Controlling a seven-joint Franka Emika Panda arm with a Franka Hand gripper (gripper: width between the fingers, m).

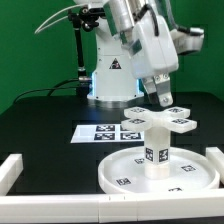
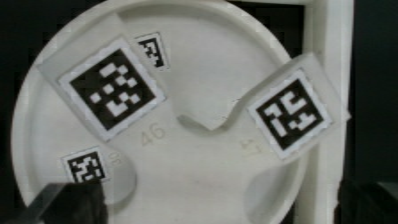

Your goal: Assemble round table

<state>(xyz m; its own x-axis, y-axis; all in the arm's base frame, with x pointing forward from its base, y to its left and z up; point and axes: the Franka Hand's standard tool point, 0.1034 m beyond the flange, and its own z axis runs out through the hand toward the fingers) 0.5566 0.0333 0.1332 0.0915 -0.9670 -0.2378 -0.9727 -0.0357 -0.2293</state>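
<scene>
The round table's large rimmed disc (image 1: 120, 172) lies at the front of the black table. A short cylindrical leg (image 1: 155, 152) stands upright on its middle. The cross-shaped foot piece (image 1: 157, 121) sits on top of the leg, tags facing up. My gripper (image 1: 161, 99) hangs just above the foot's far side, open, with nothing between its fingers. In the wrist view the foot piece (image 2: 285, 110) fills the picture with its tagged arms, and the disc (image 2: 231, 40) lies behind it. My gripper (image 2: 210, 208) hovers above the foot, with dark fingers (image 2: 45, 205) at the picture's edges.
The marker board (image 1: 98, 133) lies flat behind the disc toward the exterior view's left. White border rails stand at the exterior view's left front (image 1: 10, 170) and right (image 1: 215, 155). The arm's base (image 1: 108, 75) stands at the back.
</scene>
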